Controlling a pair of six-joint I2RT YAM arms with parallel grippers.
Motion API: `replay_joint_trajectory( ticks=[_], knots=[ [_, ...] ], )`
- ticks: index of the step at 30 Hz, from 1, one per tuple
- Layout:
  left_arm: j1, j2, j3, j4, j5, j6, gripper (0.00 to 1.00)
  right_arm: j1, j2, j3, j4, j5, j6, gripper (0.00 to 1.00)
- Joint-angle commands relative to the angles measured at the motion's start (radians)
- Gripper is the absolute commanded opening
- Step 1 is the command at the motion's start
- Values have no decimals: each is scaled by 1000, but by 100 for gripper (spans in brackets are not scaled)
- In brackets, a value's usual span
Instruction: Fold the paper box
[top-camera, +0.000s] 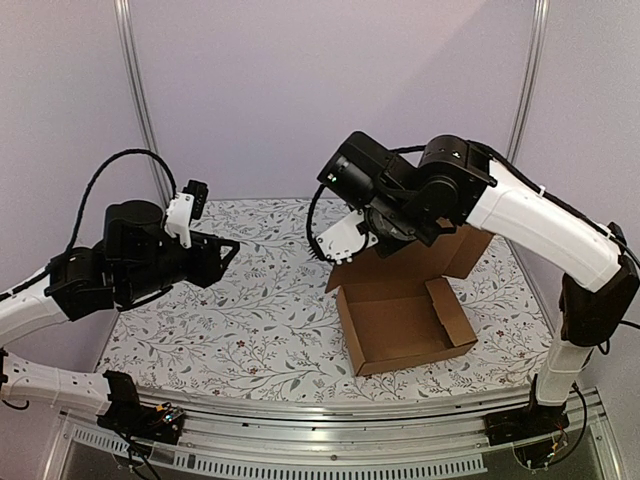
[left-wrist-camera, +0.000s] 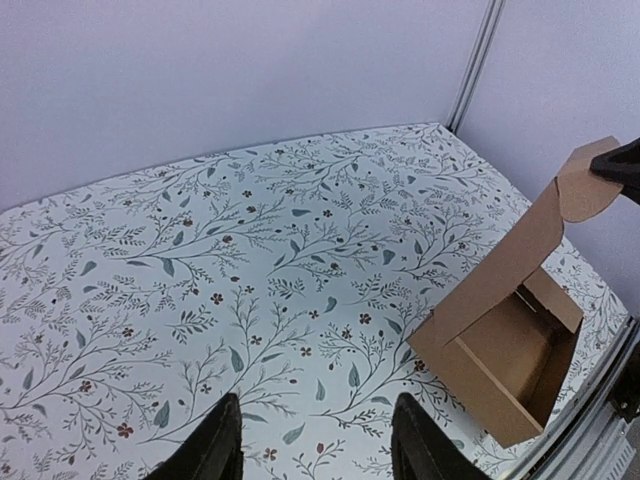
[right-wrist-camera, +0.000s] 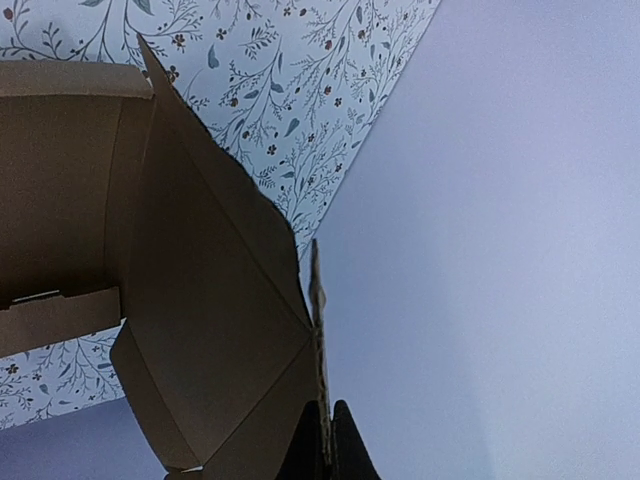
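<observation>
Brown paper box (top-camera: 400, 325), lid raised, right gripper (right-wrist-camera: 322, 440) pinching its flap, left gripper (left-wrist-camera: 316, 420) spread

We see the plain brown paper box (top-camera: 405, 325) as an open tray with its walls up. Its lid flap stands upright, edge pinched in the right end effector (right-wrist-camera: 322, 445).

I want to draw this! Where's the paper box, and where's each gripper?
paper box (top-camera: 405, 325): top external view, on the patterned table top.
left gripper (left-wrist-camera: 315, 405): left wrist view, between its open fingertips.
right gripper (right-wrist-camera: 322, 415): right wrist view, between fingertips pinching the box's flap.
</observation>
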Motion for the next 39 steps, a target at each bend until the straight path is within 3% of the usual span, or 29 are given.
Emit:
replay_joint_trajectory(
  ticks=[1,3,6,16,21,28,33,39],
  knots=[
    [10,-1,-24,6,10,-9,50,12,14,33,57,72,-11,0],
    [10,5,-27,8,15,-15,50,13,32,33,74,73,-3,0],
    [10,13,-32,14,26,-23,50,13,64,34,97,74,9,9],
    [10,34,-58,30,44,-42,50,25,111,34,184,94,-16,24],
    [10,49,-74,47,81,-66,50,29,81,32,197,110,-4,39],
    [10,63,-103,65,103,-89,50,29,-50,-32,202,65,66,49],
    [10,66,-103,62,114,-77,50,28,-164,-79,201,70,196,57],
    [10,51,-102,62,95,-54,51,6,-343,-242,199,87,505,67]
  ],
)
